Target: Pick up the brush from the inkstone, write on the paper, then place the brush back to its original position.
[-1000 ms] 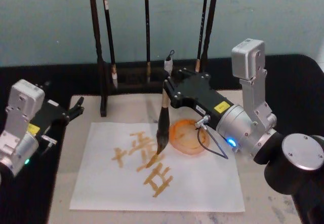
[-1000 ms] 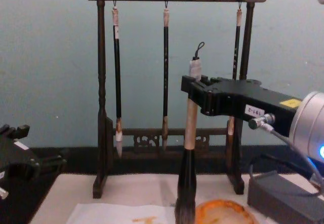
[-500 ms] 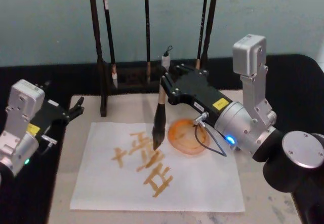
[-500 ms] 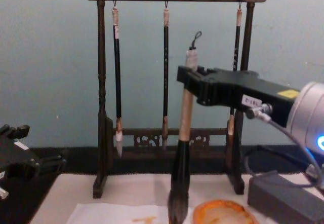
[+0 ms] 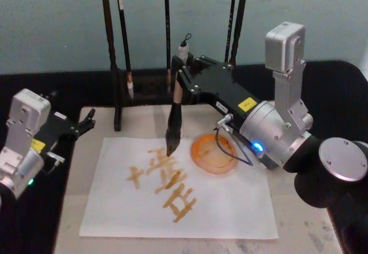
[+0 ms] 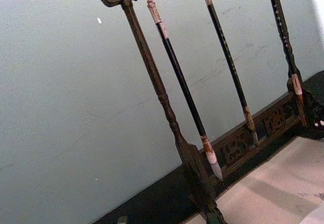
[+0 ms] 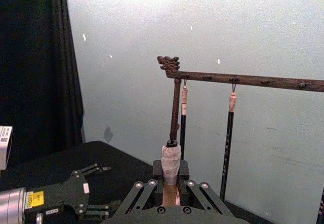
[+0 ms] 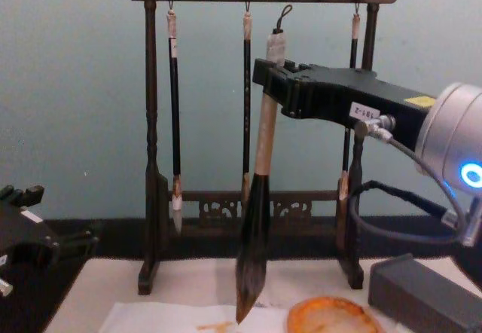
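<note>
Black table bears a beige mat, paper upon it.

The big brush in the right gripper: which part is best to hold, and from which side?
Grip the brush on its pale upper handle, just below the white cap, coming from the right side, as the right gripper does. It hangs almost upright, so the bristles stay free.
</note>
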`<action>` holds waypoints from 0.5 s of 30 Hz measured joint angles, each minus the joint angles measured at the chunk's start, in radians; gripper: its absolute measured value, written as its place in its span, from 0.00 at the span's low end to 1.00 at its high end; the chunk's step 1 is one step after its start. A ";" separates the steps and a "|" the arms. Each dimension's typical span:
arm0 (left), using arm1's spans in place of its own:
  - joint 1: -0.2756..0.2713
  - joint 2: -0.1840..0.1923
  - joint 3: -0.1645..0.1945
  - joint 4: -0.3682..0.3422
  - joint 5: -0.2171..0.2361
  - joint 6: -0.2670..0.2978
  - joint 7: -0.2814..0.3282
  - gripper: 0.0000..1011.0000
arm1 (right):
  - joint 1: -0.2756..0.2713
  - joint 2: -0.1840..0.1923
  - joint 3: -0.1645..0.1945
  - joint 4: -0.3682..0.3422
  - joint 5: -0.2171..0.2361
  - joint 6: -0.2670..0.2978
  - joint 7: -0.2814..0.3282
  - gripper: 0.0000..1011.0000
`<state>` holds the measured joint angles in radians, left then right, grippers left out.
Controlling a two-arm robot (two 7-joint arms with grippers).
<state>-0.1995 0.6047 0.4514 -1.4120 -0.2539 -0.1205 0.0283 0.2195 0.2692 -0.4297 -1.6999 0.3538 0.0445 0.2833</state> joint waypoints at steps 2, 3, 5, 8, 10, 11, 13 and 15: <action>0.000 0.000 0.000 0.000 0.000 0.000 0.000 1.00 | -0.001 -0.003 0.002 -0.001 0.000 0.003 0.001 0.17; 0.000 0.000 0.000 0.000 0.000 0.000 0.000 1.00 | -0.001 -0.002 0.002 -0.001 0.000 0.003 0.001 0.17; 0.000 0.000 0.000 0.000 0.000 0.000 0.000 1.00 | -0.001 -0.002 0.002 -0.001 0.000 0.003 0.001 0.17; 0.000 0.000 0.000 0.000 0.000 0.000 0.000 1.00 | -0.001 -0.002 0.001 -0.001 0.000 0.003 0.001 0.17; 0.000 0.000 0.000 0.000 0.000 0.000 0.000 1.00 | -0.001 -0.001 0.000 -0.001 0.000 0.002 0.001 0.17; 0.000 0.000 0.000 0.000 0.000 0.000 0.000 1.00 | 0.000 -0.001 0.000 -0.001 0.000 0.002 0.001 0.17; 0.000 0.000 0.000 0.000 0.000 0.000 0.000 1.00 | 0.000 -0.001 0.000 -0.001 0.000 0.002 0.000 0.17; 0.000 0.000 0.000 0.000 0.000 0.000 0.000 1.00 | 0.000 0.000 -0.001 -0.001 0.000 0.002 0.000 0.17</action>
<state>-0.1995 0.6047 0.4514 -1.4120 -0.2539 -0.1205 0.0283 0.2193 0.2690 -0.4306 -1.7006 0.3540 0.0461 0.2834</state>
